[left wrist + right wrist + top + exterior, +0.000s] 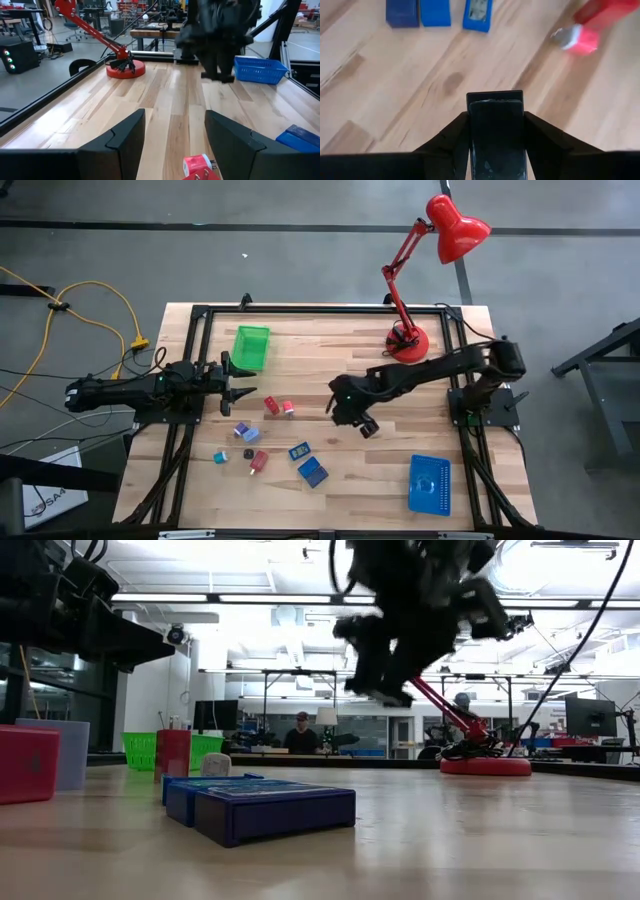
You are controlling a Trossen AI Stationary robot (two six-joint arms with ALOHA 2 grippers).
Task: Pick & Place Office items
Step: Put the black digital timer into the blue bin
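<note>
The office items lie loose on the wood between the arms: red pieces (272, 405) (258, 462), lilac ones (240, 430), a teal one (220, 455), a small black one (248, 454) and blue blocks (313, 472) (270, 810). My right gripper (362, 425) (385, 690) hangs high over the table's middle, shut on a black piece (496, 130). My left gripper (238, 387) (175, 145) is open and level near the left edge, pointing right. A red piece (200, 167) shows low between its fingers, untouched. My right gripper pinches the black piece (496, 115) between its two fingers (455, 137), which come at it from above, slanting down. One flat rectangular face of the piece shows past the fingertips. The piece is lifted clear of the table.
A green tray (252, 347) stands just beyond the left gripper, toward the far edge. A blue perforated tray (430, 483) sits by the near right corner. A red desk lamp (408, 342) stands at the far right. Bare wood lies between the pieces and the blue tray.
</note>
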